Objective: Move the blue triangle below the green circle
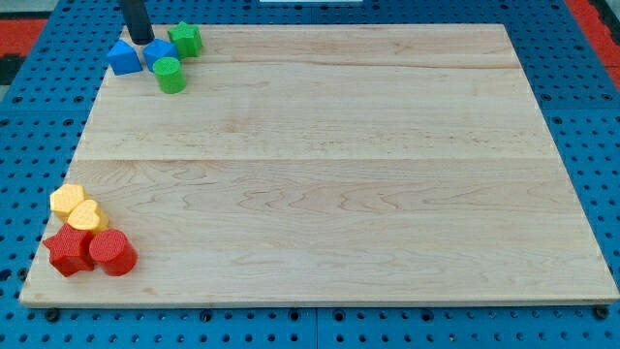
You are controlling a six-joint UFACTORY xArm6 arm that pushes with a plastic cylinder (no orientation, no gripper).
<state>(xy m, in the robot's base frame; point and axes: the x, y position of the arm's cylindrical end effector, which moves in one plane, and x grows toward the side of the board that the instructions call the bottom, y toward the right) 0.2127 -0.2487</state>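
in the upper left of the frame, my tip (141, 41) is sitting seemingly touching the blue triangle (123, 58), beside the green circle (170, 75); no pincer fitted.

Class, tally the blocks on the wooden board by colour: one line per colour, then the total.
Blue: 2, the blue triangle and another blue block
Green: 2, the green circle and a green block
Yellow: 2
Red: 2
Total: 8

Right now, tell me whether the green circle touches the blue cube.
Touching: the camera view shows the green circle pressed against the lower edge of the blue cube, no board visible between them.
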